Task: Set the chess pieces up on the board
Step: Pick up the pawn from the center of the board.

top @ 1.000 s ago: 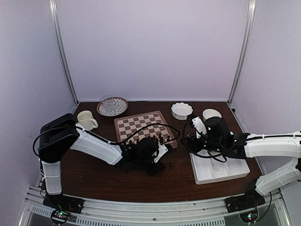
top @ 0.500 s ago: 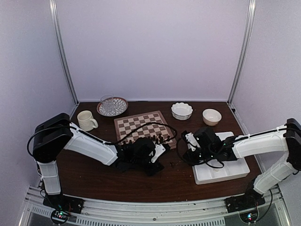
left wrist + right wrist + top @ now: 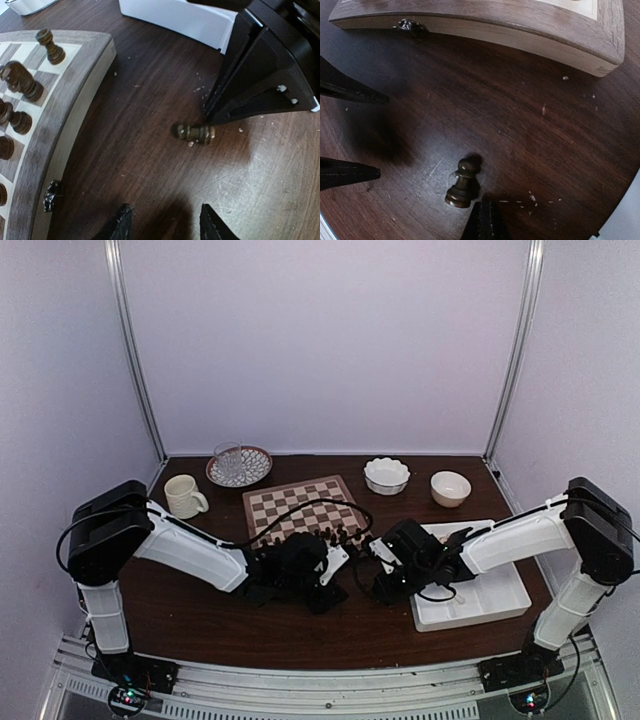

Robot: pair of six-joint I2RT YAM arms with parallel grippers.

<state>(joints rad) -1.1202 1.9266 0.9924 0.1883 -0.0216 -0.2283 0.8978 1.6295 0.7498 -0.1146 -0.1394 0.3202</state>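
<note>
A small dark brown turned wooden pawn (image 3: pixel 195 133) lies on its side on the dark wooden table (image 3: pixel 200 620), off the square cream-and-brown checkered chessboard (image 3: pixel 285 505) and near its pale border corner. The right gripper (image 3: pixel 485 220) has come down with its black fingers pressed together, tips on the table just beside the pawn's base and gripping nothing. The left gripper (image 3: pixel 165 226) hangs low opposite, fingers apart and empty. Other dark chess pieces (image 3: pixel 20 82) stand along the board's near edge. A white rectangular tray (image 3: pixel 480 605) sits to the right.
</note>
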